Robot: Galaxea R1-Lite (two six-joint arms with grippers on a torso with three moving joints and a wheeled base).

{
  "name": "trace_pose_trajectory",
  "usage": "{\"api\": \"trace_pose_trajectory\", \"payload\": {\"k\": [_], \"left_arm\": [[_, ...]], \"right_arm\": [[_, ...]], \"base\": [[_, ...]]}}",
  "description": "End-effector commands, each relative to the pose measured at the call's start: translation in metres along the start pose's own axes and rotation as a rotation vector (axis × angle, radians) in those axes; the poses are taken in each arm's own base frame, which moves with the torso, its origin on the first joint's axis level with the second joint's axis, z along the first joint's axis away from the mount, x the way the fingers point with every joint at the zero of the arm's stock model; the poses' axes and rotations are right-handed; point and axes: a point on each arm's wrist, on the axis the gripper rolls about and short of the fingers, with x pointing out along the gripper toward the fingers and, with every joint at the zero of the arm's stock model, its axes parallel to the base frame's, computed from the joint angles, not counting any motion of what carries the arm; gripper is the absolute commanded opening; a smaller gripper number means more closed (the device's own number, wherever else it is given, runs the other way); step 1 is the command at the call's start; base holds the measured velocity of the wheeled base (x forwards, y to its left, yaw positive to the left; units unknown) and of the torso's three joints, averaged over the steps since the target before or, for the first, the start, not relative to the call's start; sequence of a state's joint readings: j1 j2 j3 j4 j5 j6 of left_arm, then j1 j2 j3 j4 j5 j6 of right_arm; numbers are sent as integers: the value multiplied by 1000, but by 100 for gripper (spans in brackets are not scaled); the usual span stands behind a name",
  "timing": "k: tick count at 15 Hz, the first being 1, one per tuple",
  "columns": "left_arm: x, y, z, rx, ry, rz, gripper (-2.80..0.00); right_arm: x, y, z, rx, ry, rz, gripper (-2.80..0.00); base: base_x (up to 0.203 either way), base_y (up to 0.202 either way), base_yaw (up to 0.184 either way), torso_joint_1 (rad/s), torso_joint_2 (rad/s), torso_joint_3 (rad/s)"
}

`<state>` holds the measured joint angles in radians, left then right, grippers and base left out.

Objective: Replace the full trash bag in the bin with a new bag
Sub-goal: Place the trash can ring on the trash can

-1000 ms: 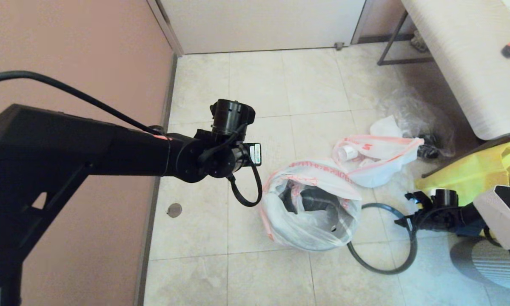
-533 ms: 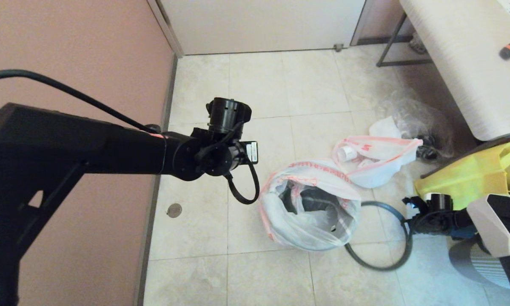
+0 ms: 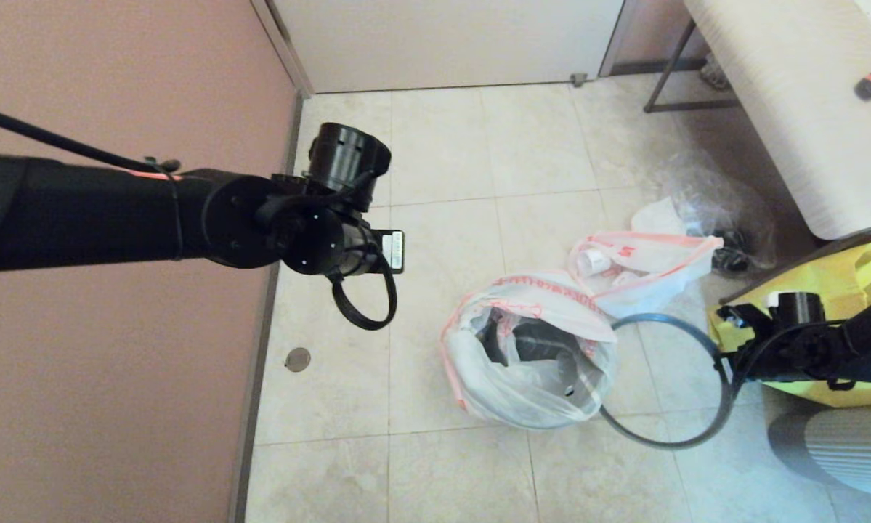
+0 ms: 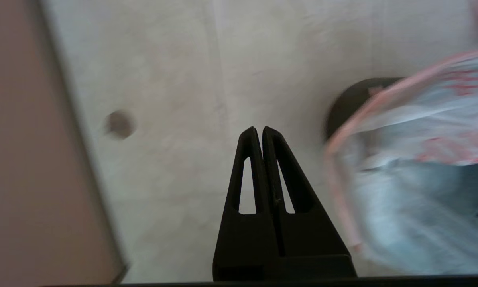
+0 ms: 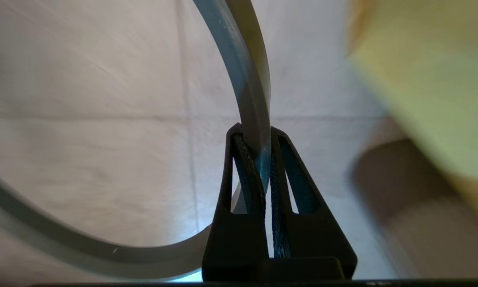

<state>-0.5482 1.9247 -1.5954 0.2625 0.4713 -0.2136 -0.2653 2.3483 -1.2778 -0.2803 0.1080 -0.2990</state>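
The black bin stands on the tiled floor, draped in the new bag, white with orange-red print. The left wrist view shows this bag over the bin. The full trash bag, white with pink-red edges, lies on the floor just behind and to the right of the bin. My right gripper is shut on the dark grey hoop, held off the bin to its right; the hoop runs between the fingertips of that gripper. My left gripper is shut and empty, above bare floor left of the bin.
A yellow tote sits right behind my right wrist. A clear plastic bag lies under the edge of the pale table. The pink wall runs along the left, with a round floor spot near it.
My left arm has swung left and up, away from the bin. My right gripper has closed on the hoop and moved higher, almost straight up.
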Motion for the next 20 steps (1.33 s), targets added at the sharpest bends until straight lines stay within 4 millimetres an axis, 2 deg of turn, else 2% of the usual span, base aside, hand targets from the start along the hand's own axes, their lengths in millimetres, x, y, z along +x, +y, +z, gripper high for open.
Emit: {"api": "trace_pose_trajectory", "payload": {"k": [1,4,7,8,9,11,12,13,16,18,20], "left_arm": [[-22,14,8,-2,6,9,-280],[-36,23,12,-3,35,-55,-280],[-48,28,14,-2,58,-141,-280],[-49,28,15,-4,57,-149,-280],[-49,29,16,-8,53,-147,-280],[-44,35,18,-20,53,-131,-280],[-43,35,19,-22,55,-141,-280],[-44,36,20,-24,55,-156,-280],[-40,34,19,-21,62,-158,-280],[-38,34,18,-21,65,-158,-280],[-33,32,19,-21,71,-171,-280]], "right_arm": [[-98,7,49,-30,-196,-54,-280],[-209,23,77,-39,-358,-108,-280],[-302,36,86,-45,-375,-104,-280],[-318,45,88,-54,-357,-77,-280],[-325,59,90,-66,-350,-30,-280],[-326,95,99,-95,-345,47,-280],[-319,113,104,-104,-332,76,-280],[-305,132,109,-111,-300,102,-280],[-255,171,112,-146,-188,124,-280],[-213,189,111,-160,-136,129,-280],[-162,200,110,-164,-98,114,-280]], "base": [[0,0,0,0,0,0],[0,0,0,0,0,0],[0,0,0,0,0,0],[0,0,0,0,0,0],[0,0,0,0,0,0],[0,0,0,0,0,0],[0,0,0,0,0,0],[0,0,0,0,0,0],[0,0,0,0,0,0],[0,0,0,0,0,0],[0,0,0,0,0,0]]}}
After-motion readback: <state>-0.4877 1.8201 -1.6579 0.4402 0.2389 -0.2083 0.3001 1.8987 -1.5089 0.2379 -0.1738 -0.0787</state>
